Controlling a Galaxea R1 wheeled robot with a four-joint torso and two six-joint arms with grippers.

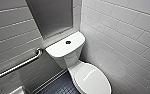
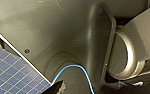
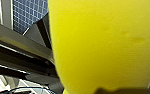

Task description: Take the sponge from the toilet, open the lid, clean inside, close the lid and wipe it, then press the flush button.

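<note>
lid (image 1: 94,78) down on toilet (image 1: 65,58) | right gripper (image 3: 113,90) clamps sponge (image 3: 103,45) | left gripper (image 2: 56,88): cannot tell open or closed

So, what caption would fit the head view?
Toilet with lid down, flush button atop tank, grab bar beside.

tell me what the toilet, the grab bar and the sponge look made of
The toilet: probably glazed ceramic, white with hard shine. The grab bar: metal, likely steel, silvery with dull gleam. The sponge: soft foam, matte yellow, faintly dimpled.
</note>
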